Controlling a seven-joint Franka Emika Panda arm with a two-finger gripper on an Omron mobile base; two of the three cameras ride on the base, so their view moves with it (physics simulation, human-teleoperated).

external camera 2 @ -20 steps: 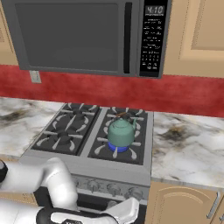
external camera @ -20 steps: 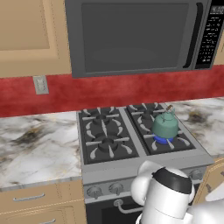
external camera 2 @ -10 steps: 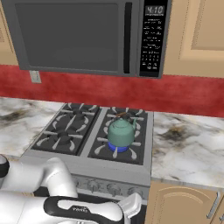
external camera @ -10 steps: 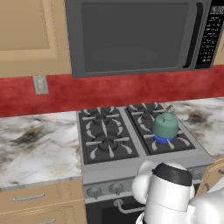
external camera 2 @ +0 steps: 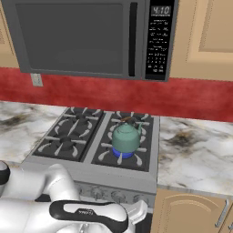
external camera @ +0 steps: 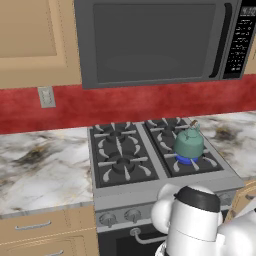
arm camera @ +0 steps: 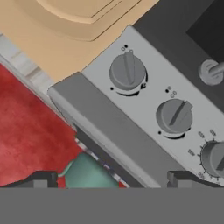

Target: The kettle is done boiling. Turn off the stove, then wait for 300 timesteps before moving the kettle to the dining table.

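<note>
The teal kettle (external camera: 189, 144) (external camera 2: 125, 138) sits on the front right burner of the steel stove (external camera: 150, 192) (external camera 2: 132, 175), with a blue flame (external camera: 186, 160) (external camera 2: 122, 154) under it. In the hand view my gripper (arm camera: 112, 180) is open, its dark fingertips (arm camera: 41, 178) wide apart in front of the stove's knob panel (arm camera: 92, 109). Three round knobs show there: one (arm camera: 127, 71) up the panel, one (arm camera: 174, 116) in the middle and one (arm camera: 216, 158) at the right edge. The kettle (arm camera: 87, 173) peeks up between the tips, beyond the stove's edge. The dining table is out of view.
A dark microwave (external camera: 155, 40) (external camera 2: 86, 36) hangs above the stove against a red backsplash (external camera: 125, 105). Marble counters (external camera: 45, 170) (external camera 2: 195, 154) flank the range, over tan cabinet doors (external camera 2: 191, 214). The oven handle's end (arm camera: 212, 72) shows below the knobs.
My forearm has risen a little in the right base view. The kettle, the flame and the open gripper are as before.
</note>
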